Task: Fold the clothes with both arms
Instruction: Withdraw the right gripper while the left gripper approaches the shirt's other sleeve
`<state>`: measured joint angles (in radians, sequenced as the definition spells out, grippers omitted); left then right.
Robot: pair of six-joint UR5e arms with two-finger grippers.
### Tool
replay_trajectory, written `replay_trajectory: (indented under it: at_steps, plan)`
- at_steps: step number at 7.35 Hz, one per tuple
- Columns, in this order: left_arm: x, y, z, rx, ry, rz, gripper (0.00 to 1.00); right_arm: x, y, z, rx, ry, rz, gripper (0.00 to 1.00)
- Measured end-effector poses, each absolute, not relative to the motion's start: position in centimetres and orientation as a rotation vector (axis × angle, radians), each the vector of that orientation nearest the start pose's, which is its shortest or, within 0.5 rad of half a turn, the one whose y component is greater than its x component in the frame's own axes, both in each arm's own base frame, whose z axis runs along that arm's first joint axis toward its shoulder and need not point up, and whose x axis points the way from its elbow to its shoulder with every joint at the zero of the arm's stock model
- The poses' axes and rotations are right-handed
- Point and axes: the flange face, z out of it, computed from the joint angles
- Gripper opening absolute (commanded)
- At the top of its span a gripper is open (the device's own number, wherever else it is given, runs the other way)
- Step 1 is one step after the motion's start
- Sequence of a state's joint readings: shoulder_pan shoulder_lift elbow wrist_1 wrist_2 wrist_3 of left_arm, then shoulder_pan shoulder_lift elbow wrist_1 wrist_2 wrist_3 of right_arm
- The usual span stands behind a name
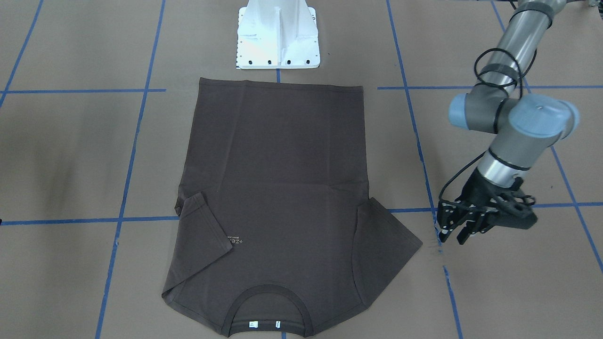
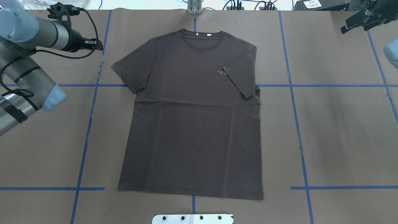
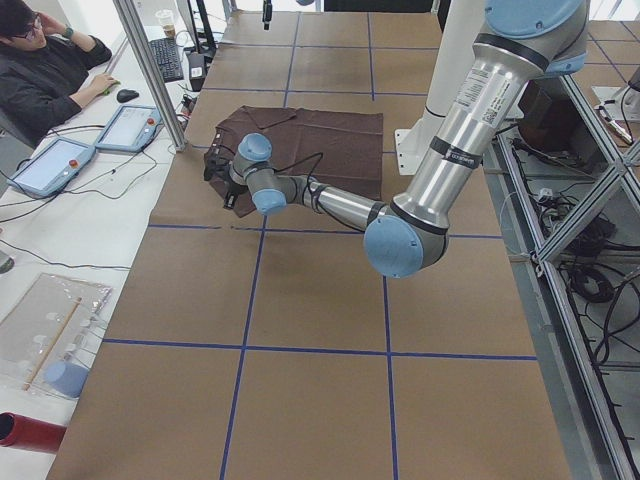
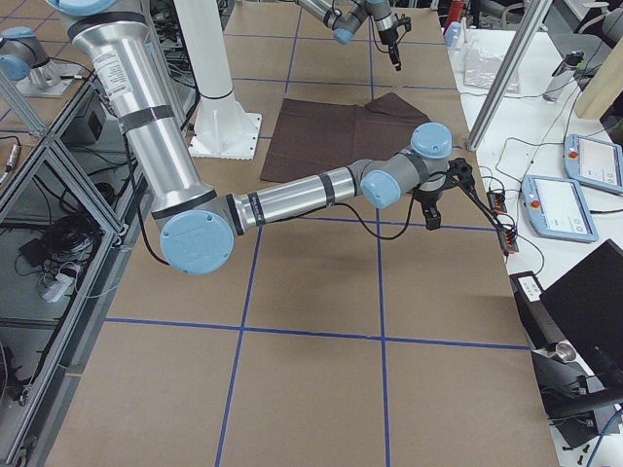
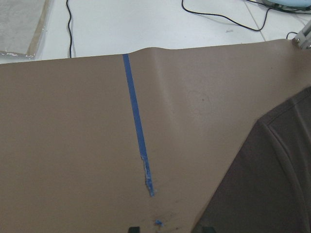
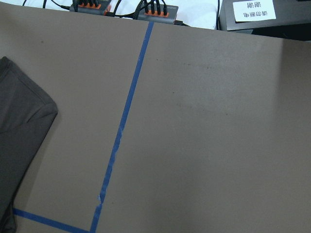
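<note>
I hold my left gripper, jaws apart, just beside the T-shirt; the right gripper is farther off, opening unclear

Bright even overhead light, soft faint shadows, sharp focus, mild glare on white base

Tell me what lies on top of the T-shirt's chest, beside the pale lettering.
One short sleeve is folded inward and lies flat on the T-shirt chest. Its corner covers the end of the pale lettering, so those last letters cannot be seen.
</note>
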<state>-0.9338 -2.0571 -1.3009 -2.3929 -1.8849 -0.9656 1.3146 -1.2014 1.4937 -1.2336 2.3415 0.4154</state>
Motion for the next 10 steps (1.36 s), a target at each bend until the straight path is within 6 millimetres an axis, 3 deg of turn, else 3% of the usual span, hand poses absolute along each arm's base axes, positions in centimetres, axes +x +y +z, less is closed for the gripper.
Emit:
replay_trajectory:
  at_steps: [2, 4, 10]
  plan:
    - [38.1, -62.7, 42.5, 0.509, 0.919, -0.163, 0.47, -10.1, -64.4, 44.9, 0.316, -0.896, -0.094, 1.0]
    - [40.3, -62.3, 43.4, 0.506, 0.894, -0.179, 0.46, -9.8, -63.8, 45.4, 0.312, -0.895, -0.09, 1.0]
    - [42.3, -62.1, 44.7, 0.501, 0.861, -0.184, 0.44, -9.5, -63.3, 45.6, 0.315, -0.89, -0.086, 1.0]
